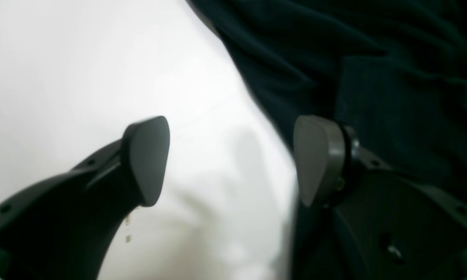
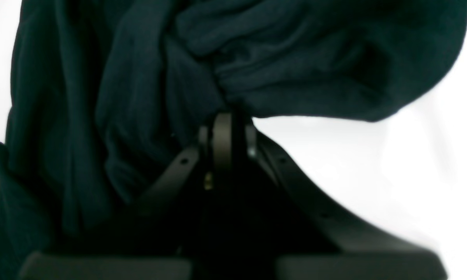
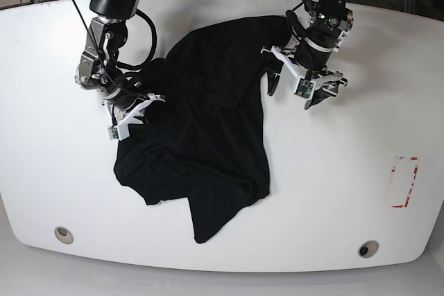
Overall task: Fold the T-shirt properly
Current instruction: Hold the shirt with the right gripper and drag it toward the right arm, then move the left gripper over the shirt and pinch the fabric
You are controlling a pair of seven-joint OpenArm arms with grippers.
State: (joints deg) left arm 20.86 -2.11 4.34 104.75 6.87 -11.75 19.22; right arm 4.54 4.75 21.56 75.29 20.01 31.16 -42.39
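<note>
T-shirt [image 2: 280,58] cloth is pinched between the closed jaws of the right gripper [image 2: 222,116], a bunched fold being caught at the tips. The left gripper [image 1: 233,159] is held wide open with nothing between its fingers — one pad [image 1: 150,155] is seen over bare white table [image 1: 62,70], the other over the dark cloth's edge. In the base view the black garment is spread crumpled across the middle of the table, between the two arms — its lower corner points toward the near edge.
</note>
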